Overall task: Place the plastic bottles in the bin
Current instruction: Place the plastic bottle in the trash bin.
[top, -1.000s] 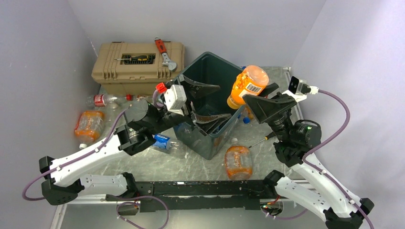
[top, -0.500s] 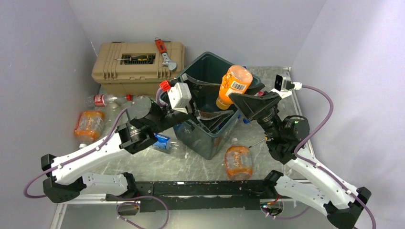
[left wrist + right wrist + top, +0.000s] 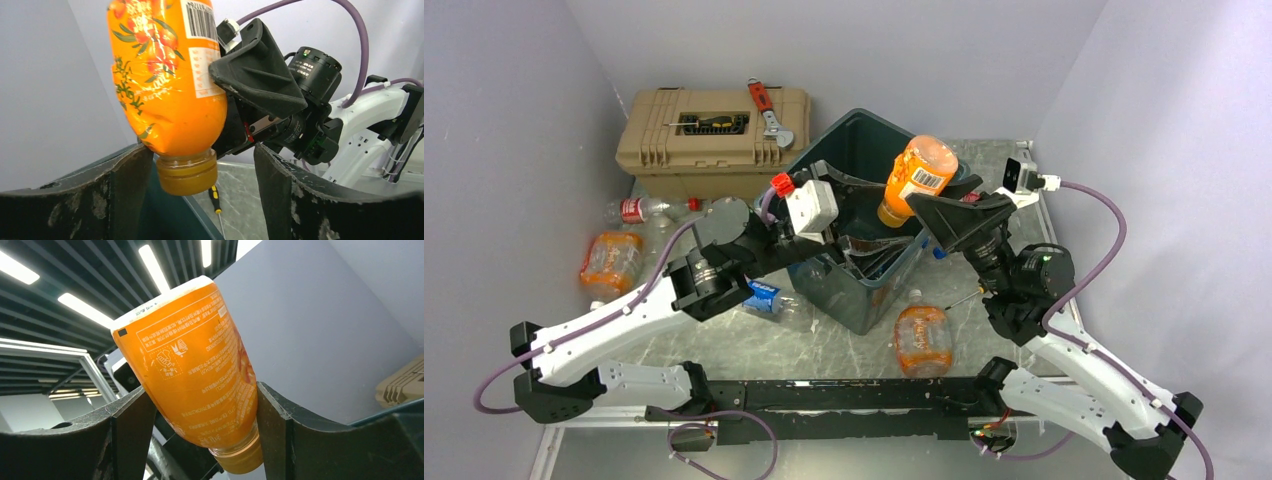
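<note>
An orange plastic bottle (image 3: 916, 170) hangs cap-down over the dark green bin (image 3: 849, 290), with my right gripper (image 3: 924, 200) shut on its body. The right wrist view shows that bottle (image 3: 200, 365) squeezed between both fingers (image 3: 125, 440). My left gripper (image 3: 879, 215) reaches over the bin from the left and is open. In its wrist view the bottle's cap (image 3: 186, 175) hangs in the gap between its fingers (image 3: 280, 200), without touching them. Other bottles lie on the table: an orange one (image 3: 921, 338) in front of the bin, a blue-labelled one (image 3: 764, 296), an orange one (image 3: 610, 262) and a red-labelled one (image 3: 634, 209) at the left.
A tan toolbox (image 3: 714, 150) stands at the back left with a red wrench (image 3: 769, 110) and a screwdriver (image 3: 709, 122) on its lid. Another yellow-handled screwdriver (image 3: 964, 295) lies on the table right of the bin. Grey walls close in on both sides.
My right arm has carried the orange bottle slightly left above the bin's opening. My left gripper has barely moved, but its jaws have narrowed.
</note>
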Tool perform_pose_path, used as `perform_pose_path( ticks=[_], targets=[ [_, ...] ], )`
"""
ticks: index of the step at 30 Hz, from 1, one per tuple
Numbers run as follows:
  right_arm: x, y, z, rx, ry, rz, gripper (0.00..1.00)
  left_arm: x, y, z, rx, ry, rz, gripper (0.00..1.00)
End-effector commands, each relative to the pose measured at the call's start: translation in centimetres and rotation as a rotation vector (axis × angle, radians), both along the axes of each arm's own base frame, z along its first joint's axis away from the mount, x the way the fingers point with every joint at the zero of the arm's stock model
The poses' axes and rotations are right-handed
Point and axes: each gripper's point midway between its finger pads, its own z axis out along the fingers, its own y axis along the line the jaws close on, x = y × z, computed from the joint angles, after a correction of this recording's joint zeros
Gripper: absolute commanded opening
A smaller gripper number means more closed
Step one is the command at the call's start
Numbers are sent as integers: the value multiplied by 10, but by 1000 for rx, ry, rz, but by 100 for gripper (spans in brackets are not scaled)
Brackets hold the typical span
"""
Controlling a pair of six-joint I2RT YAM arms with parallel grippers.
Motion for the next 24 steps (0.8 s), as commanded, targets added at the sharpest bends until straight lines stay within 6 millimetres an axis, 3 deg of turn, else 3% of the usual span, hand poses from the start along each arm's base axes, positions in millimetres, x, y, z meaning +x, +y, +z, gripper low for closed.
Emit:
perform_pose_path(
  ticks=[1,4,9,15,17,22,24],
  targets=[
    [-9,-5,16,38,-40,5,32,-9,-7,3,24,-4,-48,80],
    [-9,-3,15,38,-42,8,32,-9,-9,1,35,-4,-50,77],
    [-10,-2,13,33,-38,11,33,-9,-8,3,31,-4,-45,56],
    [-9,0,9,27,-31,11,32,-10,-6,7,14,-3,-48,50],
    [-9,0,8,25,-29,9,32,-12,-5,8,6,-6,-51,41],
    [-9,-1,2,13,-20,-2,33,-11,-4,8,6,-9,-46,5],
    [-8,-1,-1,5,-14,-9,36,-9,-3,8,6,1,-36,0]
  ],
)
